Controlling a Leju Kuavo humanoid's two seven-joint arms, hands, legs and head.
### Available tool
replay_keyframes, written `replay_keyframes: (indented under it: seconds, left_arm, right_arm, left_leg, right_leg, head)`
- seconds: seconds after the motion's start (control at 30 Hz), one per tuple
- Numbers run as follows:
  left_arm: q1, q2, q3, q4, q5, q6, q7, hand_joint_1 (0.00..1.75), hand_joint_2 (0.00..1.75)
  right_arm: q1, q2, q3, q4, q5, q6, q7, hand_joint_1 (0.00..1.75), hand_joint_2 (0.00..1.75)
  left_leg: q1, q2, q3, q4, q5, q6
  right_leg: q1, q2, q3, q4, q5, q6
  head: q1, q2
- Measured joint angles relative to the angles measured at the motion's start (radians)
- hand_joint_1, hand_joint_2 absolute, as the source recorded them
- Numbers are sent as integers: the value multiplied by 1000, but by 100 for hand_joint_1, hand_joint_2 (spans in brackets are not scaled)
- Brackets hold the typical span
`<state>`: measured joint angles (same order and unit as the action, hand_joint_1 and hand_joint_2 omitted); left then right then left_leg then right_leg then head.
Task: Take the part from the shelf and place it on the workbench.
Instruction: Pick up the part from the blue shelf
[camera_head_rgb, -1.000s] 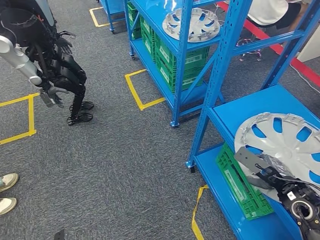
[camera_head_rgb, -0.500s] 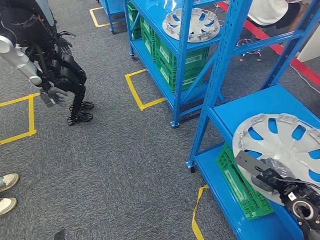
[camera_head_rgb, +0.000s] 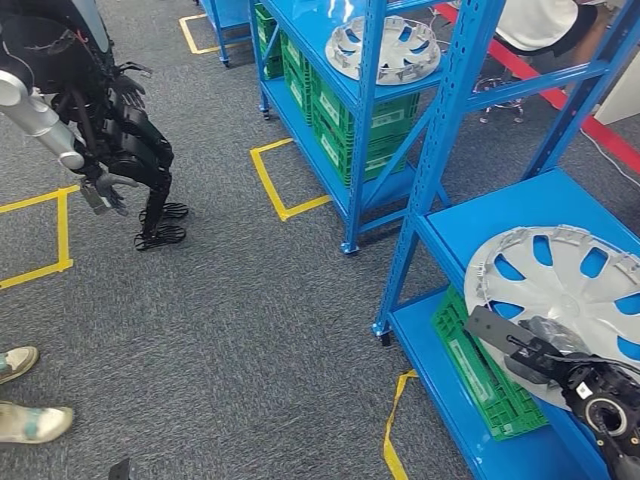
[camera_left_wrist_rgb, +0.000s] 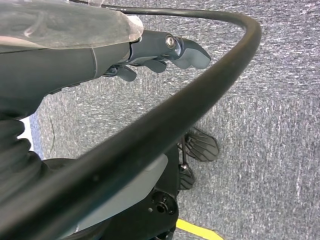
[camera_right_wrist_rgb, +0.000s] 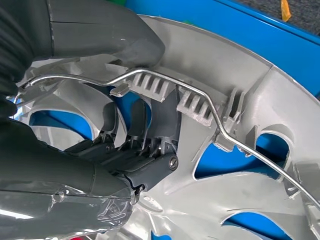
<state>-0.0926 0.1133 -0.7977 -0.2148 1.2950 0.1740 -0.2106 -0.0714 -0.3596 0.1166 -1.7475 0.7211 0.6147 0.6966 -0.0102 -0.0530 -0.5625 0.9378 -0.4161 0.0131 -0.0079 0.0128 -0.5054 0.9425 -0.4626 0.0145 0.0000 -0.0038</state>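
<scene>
The part is a silver hubcap (camera_head_rgb: 573, 285) with spoke openings, lying on the middle deck of the near blue shelf (camera_head_rgb: 513, 215). My right hand (camera_head_rgb: 551, 355) grips its near rim. In the right wrist view the thumb lies over the ribbed rim of the hubcap (camera_right_wrist_rgb: 241, 60) and the dark fingers (camera_right_wrist_rgb: 136, 120) reach through an opening. My left hand (camera_head_rgb: 106, 190) hangs at my side over the grey carpet, and the left wrist view shows its fingers (camera_left_wrist_rgb: 166, 50) held out with nothing in them.
A green crate (camera_head_rgb: 483, 370) sits on the deck below the hubcap. A second blue shelf behind carries another hubcap (camera_head_rgb: 385, 45) and green crates (camera_head_rgb: 355, 125). Yellow tape squares (camera_head_rgb: 287, 180) mark the carpet. A person's shoes (camera_head_rgb: 34, 420) are at the lower left.
The hubcap has slid a little toward the shelf's front edge with my right hand on it. One of the person's shoes has stepped to the right. My left arm is still.
</scene>
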Motion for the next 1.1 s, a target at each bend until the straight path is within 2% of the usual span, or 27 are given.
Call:
replay_keyframes:
  seconds: [0.07, 0.2, 0.4, 1.1]
  left_arm:
    - [0, 0, 0, 0, 0, 0, 0, 0, 175]
    - [0, 0, 0, 0, 2, 0, 0, 0, 175]
    - [0, 0, 0, 0, 6, 3, 0, 0, 175]
    - [0, 1, 0, 0, 6, 3, 0, 0, 175]
  right_arm:
    - [0, 1, -3, -2, 9, 11, 0, 99, 175]
    - [0, 2, -7, -4, 21, 23, 0, 79, 175]
    - [1, 2, -16, -4, 25, 31, 0, 63, 175]
    - [2, 4, -21, -4, 20, 31, 0, 62, 175]
  left_leg:
    - [0, 0, 0, 0, 0, 0]
    - [0, 0, 0, 0, 0, 0]
    - [0, 0, 0, 0, 0, 0]
    - [0, 0, 0, 0, 0, 0]
  right_leg:
    - [0, 0, 0, 0, 0, 0]
    - [0, 0, 0, 0, 0, 0]
    - [0, 0, 0, 0, 0, 0]
    - [0, 0, 0, 0, 0, 0]
  head:
    - [0, 0]
    - [0, 0]
    - [0, 0]
    - [-1, 0]
